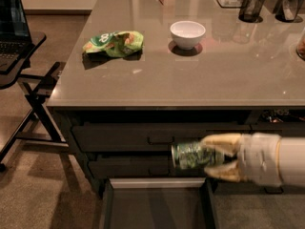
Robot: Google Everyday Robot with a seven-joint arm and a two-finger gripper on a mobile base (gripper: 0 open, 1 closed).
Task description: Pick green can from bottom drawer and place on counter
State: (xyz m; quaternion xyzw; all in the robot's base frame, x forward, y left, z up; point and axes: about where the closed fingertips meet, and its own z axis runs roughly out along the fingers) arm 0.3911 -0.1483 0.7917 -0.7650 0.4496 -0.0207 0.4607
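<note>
My gripper (209, 157) comes in from the right edge, its pale fingers (224, 142) shut on the green can (190, 155). The can lies sideways in the grasp, its silver end pointing left, held in front of the dark drawer fronts and above the open bottom drawer (157, 209). The drawer's pale back rim (155, 182) shows below the can, and its dark floor looks bare. The counter (214, 75), a glossy grey-beige slab, is above the can.
A wrinkly green chip bag (113, 44) and a white bowl (188, 34) sit on the counter. Dark mesh cups (250, 6) and other items stand at its back right. A black folding stand with a laptop (14, 27) is at the left.
</note>
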